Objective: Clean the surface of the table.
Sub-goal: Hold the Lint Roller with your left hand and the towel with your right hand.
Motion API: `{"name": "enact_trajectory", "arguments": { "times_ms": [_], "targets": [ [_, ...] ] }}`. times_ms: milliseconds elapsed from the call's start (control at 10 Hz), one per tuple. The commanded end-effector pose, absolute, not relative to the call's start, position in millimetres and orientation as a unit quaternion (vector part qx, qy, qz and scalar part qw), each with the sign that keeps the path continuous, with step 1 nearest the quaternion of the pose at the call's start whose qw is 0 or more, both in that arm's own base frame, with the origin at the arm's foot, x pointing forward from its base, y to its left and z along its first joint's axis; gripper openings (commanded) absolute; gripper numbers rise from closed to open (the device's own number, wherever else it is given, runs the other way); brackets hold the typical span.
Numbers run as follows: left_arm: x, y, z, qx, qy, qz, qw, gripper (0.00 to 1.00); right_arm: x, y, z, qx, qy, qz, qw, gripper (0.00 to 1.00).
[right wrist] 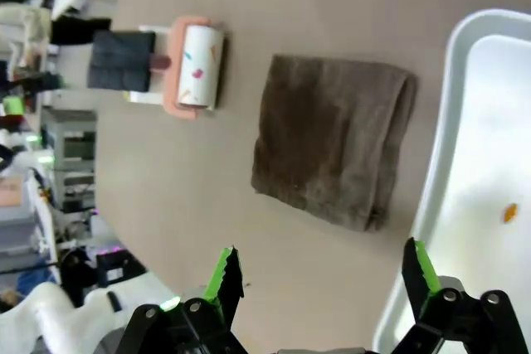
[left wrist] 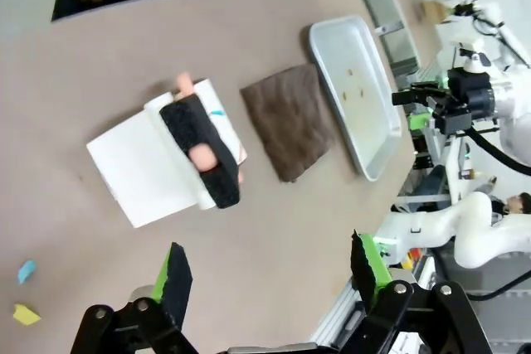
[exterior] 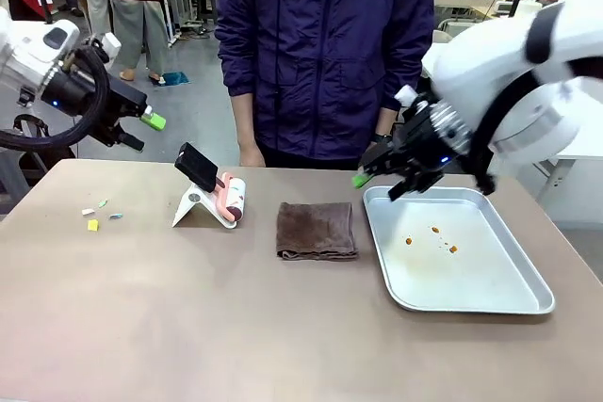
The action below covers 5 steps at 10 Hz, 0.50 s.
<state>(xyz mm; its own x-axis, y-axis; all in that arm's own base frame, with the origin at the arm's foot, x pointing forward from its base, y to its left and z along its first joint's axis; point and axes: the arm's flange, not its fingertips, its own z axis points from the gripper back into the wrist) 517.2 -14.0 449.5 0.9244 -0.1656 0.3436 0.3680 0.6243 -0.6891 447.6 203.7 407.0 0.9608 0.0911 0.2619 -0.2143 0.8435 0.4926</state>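
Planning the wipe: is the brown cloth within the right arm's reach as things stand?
Probably yes: the right gripper hovers open near the brown cloth, which lies uncovered beside the tray.

Counter (exterior: 188,327), left to right: scraps (exterior: 93,224); roller (exterior: 234,200) on stand (exterior: 193,206); cloth (exterior: 317,230) at centre; tray (exterior: 471,281) at right, crumbs (exterior: 436,229) in it.

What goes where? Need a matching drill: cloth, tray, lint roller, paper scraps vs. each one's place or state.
Things:
1. brown cloth
2. metal tray
3. lint roller
4. coloured scraps

Place or state:
A. propped on the white stand
B. holds orange crumbs
C. near the left end of the table
D. lying flat between stand and tray

Pairs: 1-D, 2-B, 3-A, 4-C
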Motion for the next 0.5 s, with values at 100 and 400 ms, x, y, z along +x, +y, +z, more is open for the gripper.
{"name": "enact_trajectory", "arguments": {
  "times_ms": [100,400],
  "targets": [
    [521.3,-27.5,427.9,-0.411,-0.081,-0.131,0.898,1.00,445.7,239.7,388.3,0.248,-0.138,0.028,0.958,1.00],
    [521.1,-33.2,415.5,-0.450,-0.068,-0.104,0.884,1.00,446.6,242.9,382.6,0.225,-0.139,-0.037,0.964,1.00]
  ]
}}
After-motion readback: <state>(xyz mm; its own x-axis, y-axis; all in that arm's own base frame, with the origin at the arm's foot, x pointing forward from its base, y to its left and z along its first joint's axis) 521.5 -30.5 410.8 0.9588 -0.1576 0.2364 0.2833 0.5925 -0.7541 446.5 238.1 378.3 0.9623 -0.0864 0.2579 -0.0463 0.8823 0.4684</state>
